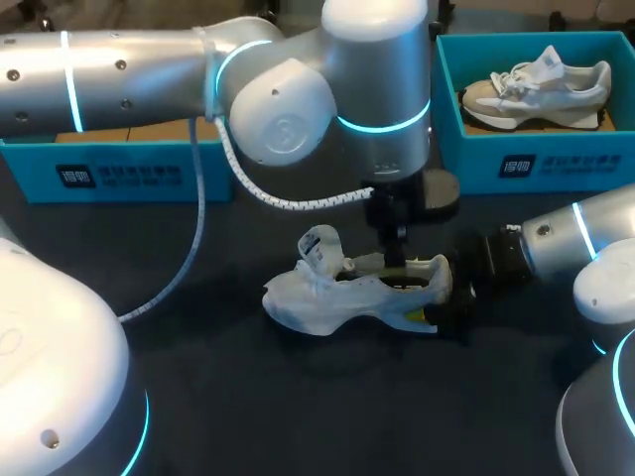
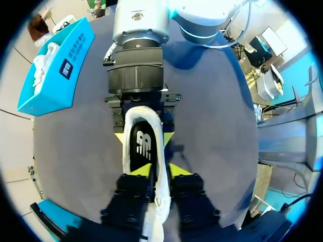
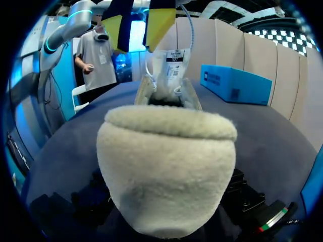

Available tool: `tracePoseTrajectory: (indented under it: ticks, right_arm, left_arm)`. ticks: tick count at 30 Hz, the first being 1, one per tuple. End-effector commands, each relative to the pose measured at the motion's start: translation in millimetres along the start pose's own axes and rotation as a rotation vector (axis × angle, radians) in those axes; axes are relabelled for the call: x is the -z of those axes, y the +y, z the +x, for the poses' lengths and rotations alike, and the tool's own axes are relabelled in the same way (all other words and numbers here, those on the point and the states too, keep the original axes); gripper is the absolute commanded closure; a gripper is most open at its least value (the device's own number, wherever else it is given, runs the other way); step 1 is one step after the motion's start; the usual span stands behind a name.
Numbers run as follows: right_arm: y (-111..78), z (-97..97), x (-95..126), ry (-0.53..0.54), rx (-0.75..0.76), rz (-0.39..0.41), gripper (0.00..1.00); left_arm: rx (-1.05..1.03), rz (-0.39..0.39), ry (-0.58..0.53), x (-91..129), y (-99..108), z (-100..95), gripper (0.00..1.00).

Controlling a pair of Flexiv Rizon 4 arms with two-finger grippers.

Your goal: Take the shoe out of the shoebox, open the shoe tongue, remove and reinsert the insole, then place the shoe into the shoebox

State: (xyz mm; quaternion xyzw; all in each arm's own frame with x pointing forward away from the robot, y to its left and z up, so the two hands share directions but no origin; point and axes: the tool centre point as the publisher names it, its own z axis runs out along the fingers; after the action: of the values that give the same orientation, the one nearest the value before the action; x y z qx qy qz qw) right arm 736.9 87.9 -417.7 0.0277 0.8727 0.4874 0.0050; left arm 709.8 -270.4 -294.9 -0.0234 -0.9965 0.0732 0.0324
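Shoe: the white sneaker (image 1: 337, 293) with a fleecy heel sits on its sole in the middle of the dark tabletop (image 1: 298, 397), outside both boxes, toe towards my left side
Insole: I see a black insole (image 2: 144, 143) lying inside the sneaker; it bears a white logo, which I leave unread
Tongue: the white tongue stands up at the front of the sneaker's opening; its small dark print is too fine for me to make out
Left claw: my left gripper (image 2: 160, 170) comes down at the opening, one finger inside on the insole and the other outside, pinching the sneaker's side wall between them
Right claw: my right gripper (image 2: 144, 137) is clamped on the heel, a yellow tip on either side
Shoebox: the open blue cardboard shoebox (image 1: 536, 164) sits at the far right, with white characters on its front; a beige and white trainer (image 1: 536, 89) lies in it
Other box: a second blue box (image 1: 119, 174) with the same white lettering stands at the far left
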Motion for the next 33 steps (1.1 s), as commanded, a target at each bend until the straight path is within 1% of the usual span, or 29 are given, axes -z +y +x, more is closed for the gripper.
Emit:
tracePoseTrajectory:
  ticks: [1,9,10,11,16,22,24,29,33]
  right_arm:
    - [-1.9,1.4,-6.7,-0.003,0.001,0.001,1.00]
    - [-1.9,1.4,-6.7,-0.003,0.001,0.001,1.00]
    - [-1.9,1.4,-6.7,-0.003,0.001,0.001,1.00]
    - [-1.9,1.4,-6.7,-0.003,0.001,0.001,1.00]
    - [-1.9,1.4,-6.7,-0.003,0.001,0.001,1.00]
    - [-1.9,1.4,-6.7,-0.003,0.001,0.001,1.00]
    - [-1.9,1.4,-6.7,-0.003,0.001,0.001,1.00]
    - [-1.9,1.4,-6.7,-0.003,0.001,0.001,1.00]
    - [-1.9,1.4,-6.7,-0.003,0.001,0.001,1.00]
  left_arm:
    - [-0.001,0.003,0.000,1.2,1.8,0.0,1.00]
    - [-0.001,0.003,0.000,1.2,1.8,0.0,1.00]
    - [-0.001,0.008,-0.007,-2.7,0.9,-1.2,1.00]
    - [-0.005,0.002,0.010,-7.1,-0.1,-2.5,1.00]
    - [-0.010,-0.028,0.020,-29.2,-1.6,-12.1,1.00]
    - [-0.009,-0.042,0.039,-53.3,-4.0,-22.6,1.00]
    - [-0.004,-0.051,0.024,-56.9,-5.8,-25.0,1.00]
    - [-0.038,-0.061,0.037,-62.9,-8.1,-24.4,1.00]
    - [-0.059,-0.072,0.057,-70.2,-3.6,-20.9,1.00]
